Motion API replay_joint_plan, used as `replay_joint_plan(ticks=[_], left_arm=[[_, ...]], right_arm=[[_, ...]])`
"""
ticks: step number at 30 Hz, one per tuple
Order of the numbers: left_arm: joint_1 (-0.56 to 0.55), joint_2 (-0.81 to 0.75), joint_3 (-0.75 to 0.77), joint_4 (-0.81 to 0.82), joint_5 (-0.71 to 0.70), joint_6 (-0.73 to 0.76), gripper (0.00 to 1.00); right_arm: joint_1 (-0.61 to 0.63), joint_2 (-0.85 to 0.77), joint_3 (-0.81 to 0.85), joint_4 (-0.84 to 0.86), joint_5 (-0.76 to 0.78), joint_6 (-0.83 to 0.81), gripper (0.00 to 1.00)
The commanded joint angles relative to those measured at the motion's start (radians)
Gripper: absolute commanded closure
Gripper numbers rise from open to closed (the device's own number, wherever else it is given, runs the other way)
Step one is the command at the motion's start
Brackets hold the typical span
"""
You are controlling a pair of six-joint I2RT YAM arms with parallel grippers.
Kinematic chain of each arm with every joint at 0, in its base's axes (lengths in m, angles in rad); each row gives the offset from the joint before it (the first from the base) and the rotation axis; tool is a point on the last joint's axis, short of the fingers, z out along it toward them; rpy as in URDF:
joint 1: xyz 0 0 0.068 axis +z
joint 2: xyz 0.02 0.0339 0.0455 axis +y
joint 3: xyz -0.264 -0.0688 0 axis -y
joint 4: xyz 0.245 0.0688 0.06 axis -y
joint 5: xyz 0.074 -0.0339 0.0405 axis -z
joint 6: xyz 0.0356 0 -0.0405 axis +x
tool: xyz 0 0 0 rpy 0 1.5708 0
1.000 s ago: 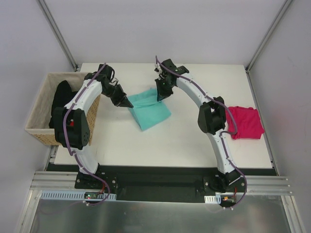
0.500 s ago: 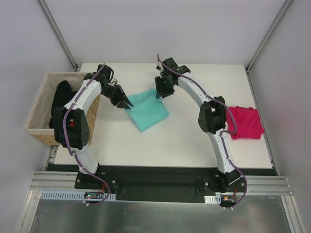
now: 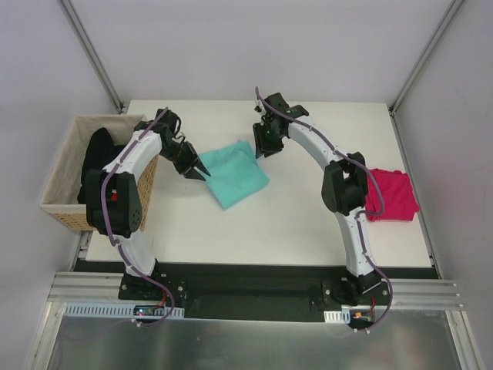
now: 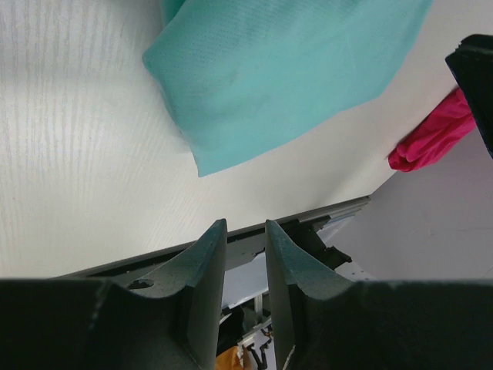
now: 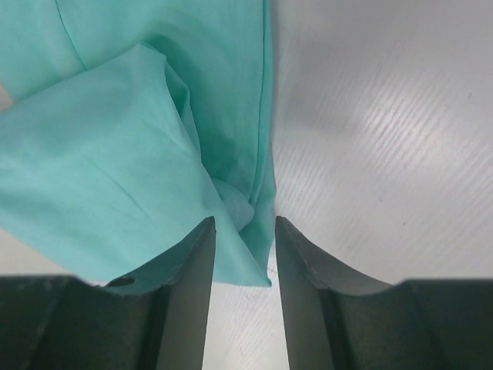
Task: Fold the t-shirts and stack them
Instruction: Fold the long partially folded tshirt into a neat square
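Observation:
The teal-mint t-shirt (image 3: 236,173) lies folded into a rough square on the white table (image 3: 293,223). My left gripper (image 3: 200,173) hovers just off its left edge, open and empty; in the left wrist view the shirt (image 4: 285,77) lies beyond the spread fingertips (image 4: 245,231). My right gripper (image 3: 263,149) is at the shirt's far right corner, open. In the right wrist view a loose cloth corner (image 5: 246,262) lies between the parted fingers (image 5: 196,262) without being pinched. The magenta-pink t-shirt (image 3: 390,194) sits folded at the table's right edge, also visible as a pink bundle (image 4: 435,135).
A wicker basket (image 3: 65,173) with dark clothing (image 3: 96,158) in it stands off the table's left edge, beside my left arm. Grey walls close in at the back and both sides. The metal rail (image 3: 254,297) runs along the near edge.
Both grippers went from shut to open, letting go of the teal shirt's edges. The right gripper drew back slightly to the right; the left one shifted a little toward the near side.

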Motion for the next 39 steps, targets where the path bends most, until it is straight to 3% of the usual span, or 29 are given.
replay_joint_plan(ticks=[1,8,20,30,39], left_arm=[[0.011,-0.054,-0.042,-0.023,-0.021,0.027,0.74],[0.011,-0.017,-0.052,-0.005,-0.008,0.036,0.74],[0.011,0.025,0.103,-0.006,0.027,0.026,0.75],[0.027,-0.017,0.148,-0.006,0.048,0.004,0.75],[0.048,-0.061,0.108,-0.006,0.047,0.013,0.75]], right_arm=[[0.000,-0.113,-0.050,-0.002,0.008,-0.017,0.59],[-0.002,-0.105,-0.096,-0.016,-0.015,-0.003,0.58],[-0.025,-0.019,-0.093,-0.031,-0.053,0.038,0.86],[-0.026,-0.002,-0.227,0.027,-0.156,0.096,0.90],[0.023,-0.091,-0.371,0.053,-0.137,0.110,0.92]])
